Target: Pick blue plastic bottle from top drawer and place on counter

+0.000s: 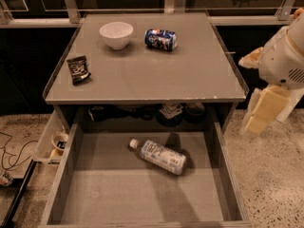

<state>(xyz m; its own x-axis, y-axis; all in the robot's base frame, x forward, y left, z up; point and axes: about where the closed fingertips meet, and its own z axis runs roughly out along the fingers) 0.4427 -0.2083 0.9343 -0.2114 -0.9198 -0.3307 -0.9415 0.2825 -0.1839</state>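
The blue plastic bottle point(161, 156) lies on its side in the open top drawer point(95, 198), white cap toward the back left, near the drawer's middle. The counter point(142, 75) is the grey top above the drawer. My gripper point(259, 114) hangs at the right, outside the cabinet, beside the counter's right edge and above the floor. It is well apart from the bottle and holds nothing that I can see.
On the counter stand a white bowl point(116, 34), a blue-and-white can point(160, 39) on its side and a dark snack packet point(78, 69). A small side tray point(53, 141) with a cup sticks out at the left. Dark items sit on the shelf point(171, 113) behind the drawer. Cables lie on the floor at the left.
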